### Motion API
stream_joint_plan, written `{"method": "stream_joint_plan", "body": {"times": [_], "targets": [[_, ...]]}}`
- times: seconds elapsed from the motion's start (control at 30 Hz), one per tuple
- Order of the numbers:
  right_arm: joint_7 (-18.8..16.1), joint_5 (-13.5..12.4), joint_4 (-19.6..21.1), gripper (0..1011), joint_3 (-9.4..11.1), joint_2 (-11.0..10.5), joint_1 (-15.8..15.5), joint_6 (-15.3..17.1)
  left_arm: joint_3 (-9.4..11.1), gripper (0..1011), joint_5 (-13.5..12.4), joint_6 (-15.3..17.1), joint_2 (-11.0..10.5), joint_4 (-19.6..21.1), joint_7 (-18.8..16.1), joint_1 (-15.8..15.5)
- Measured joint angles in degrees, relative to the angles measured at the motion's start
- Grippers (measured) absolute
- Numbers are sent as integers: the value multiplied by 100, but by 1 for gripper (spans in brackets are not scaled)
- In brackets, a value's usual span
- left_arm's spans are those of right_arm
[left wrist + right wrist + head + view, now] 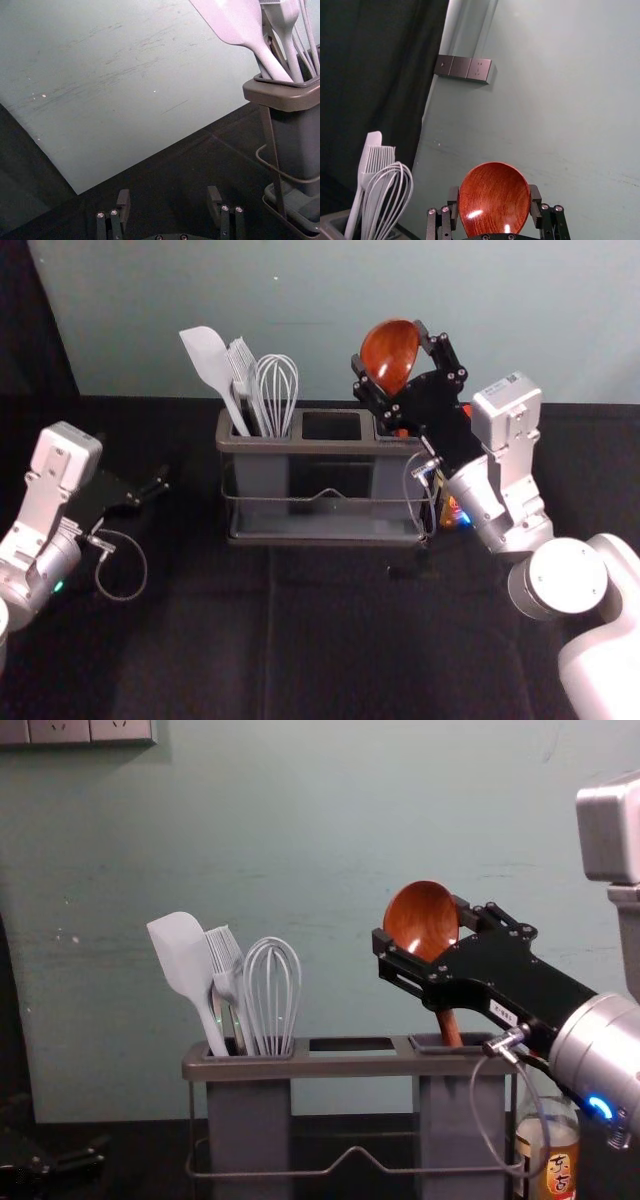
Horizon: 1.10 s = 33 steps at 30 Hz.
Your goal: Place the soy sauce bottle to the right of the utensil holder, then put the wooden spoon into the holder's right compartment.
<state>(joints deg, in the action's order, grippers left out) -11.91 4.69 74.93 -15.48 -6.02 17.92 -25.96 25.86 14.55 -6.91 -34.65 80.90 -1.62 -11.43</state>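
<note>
Our right claw grips the spoon by its bowl above the holder's right compartment, handle dipping inside. We see the bottle just right of the holder; our left claw idles wide, off left.

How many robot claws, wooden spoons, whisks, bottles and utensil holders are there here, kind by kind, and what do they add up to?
Claws: 2 (left claw, right claw)
Wooden spoon: 1
Whisk: 1
Soy sauce bottle: 1
Utensil holder: 1
Total: 6
</note>
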Motion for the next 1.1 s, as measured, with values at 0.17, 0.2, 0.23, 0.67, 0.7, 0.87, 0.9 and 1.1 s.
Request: {"method": "stream_joint_plan", "body": {"times": [0.17,0.2,0.23,0.67,0.7,0.87,0.9,1.1], "targets": [[-4,-7,41,839,-7,-42,-62,28,0,1005,0,0,0,0,0,0],[-4,-10,46,839,-8,-46,-71,30,0,1005,0,0,0,0,0,0],[-5,-13,55,839,-8,-55,-87,32,0,1005,0,0,0,0,0,0],[21,-93,134,1003,39,-41,-140,0,0,1005,0,0,0,0,0,0],[29,-98,142,1003,44,-39,-140,-4,0,1005,0,0,0,0,0,0],[55,-109,247,1002,88,-26,-143,-23,0,1005,0,0,0,0,0,0],[58,-131,296,1002,107,-21,-147,-28,0,1005,0,0,0,0,0,0],[55,-174,574,1002,162,-44,-233,-21,0,1005,0,0,0,0,0,0]]}}
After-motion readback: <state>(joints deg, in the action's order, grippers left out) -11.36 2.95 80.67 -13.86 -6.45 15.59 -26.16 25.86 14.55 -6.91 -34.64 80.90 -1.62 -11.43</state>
